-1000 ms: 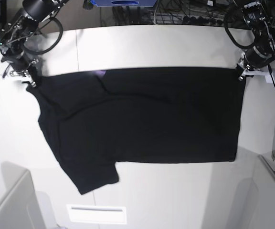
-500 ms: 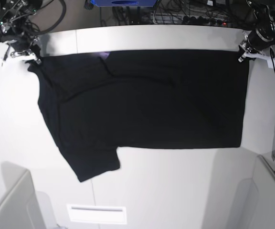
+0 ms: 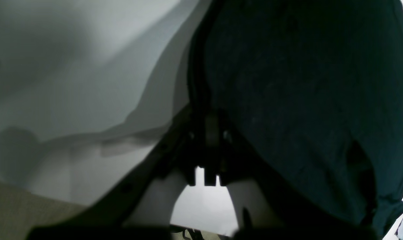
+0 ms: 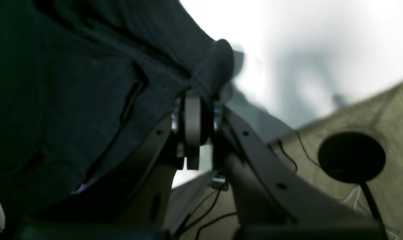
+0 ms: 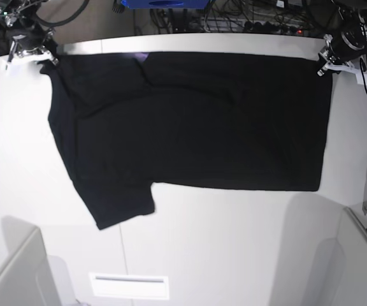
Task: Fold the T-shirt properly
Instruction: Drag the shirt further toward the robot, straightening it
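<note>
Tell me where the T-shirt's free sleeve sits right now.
In the base view, the T-shirt lies spread across the white table; its free sleeve points toward the near edge, lower left, above the table's slot.

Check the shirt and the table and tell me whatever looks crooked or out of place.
The T-shirt is not square: its sleeve juts toward the table's front edge, and a crease runs diagonally near the collar. Both grippers, left and right, pinch its far corners. Nothing spilled or torn.

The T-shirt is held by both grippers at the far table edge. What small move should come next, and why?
Probably lower both corners onto the table and release. The left gripper and right gripper pinch the T-shirt's far corners, and the cloth already lies spread out.
</note>
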Robot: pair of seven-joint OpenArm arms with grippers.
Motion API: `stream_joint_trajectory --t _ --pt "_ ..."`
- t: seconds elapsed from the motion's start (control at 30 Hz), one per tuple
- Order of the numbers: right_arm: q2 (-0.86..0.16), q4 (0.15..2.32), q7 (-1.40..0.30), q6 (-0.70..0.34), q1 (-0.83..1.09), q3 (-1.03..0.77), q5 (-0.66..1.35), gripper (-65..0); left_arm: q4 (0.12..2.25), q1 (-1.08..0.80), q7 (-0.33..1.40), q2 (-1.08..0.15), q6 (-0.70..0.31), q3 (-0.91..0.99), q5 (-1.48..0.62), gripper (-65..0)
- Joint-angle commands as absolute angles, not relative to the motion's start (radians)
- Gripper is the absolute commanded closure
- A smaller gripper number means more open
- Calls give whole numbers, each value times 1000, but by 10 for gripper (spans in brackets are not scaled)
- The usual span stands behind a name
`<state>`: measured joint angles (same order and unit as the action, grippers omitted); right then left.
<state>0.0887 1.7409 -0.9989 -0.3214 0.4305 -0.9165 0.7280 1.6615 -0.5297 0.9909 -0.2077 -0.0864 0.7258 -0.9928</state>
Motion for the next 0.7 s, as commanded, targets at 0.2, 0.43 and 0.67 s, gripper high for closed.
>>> stream_joint_trajectory --t 0.2,0.43,0.67 --pt "84 1759 -989 -331 447 -923 740 0 1679 -538 983 -223 -94 734 -1003 0" --pt "85 1759 -983 -331 456 -923 740 0 1675 -542 983 -229 -94 734 -1003 0" --pt "84 1759 -981 -331 453 -915 740 0 1676 -584 983 -228 -94 734 -1003 0"
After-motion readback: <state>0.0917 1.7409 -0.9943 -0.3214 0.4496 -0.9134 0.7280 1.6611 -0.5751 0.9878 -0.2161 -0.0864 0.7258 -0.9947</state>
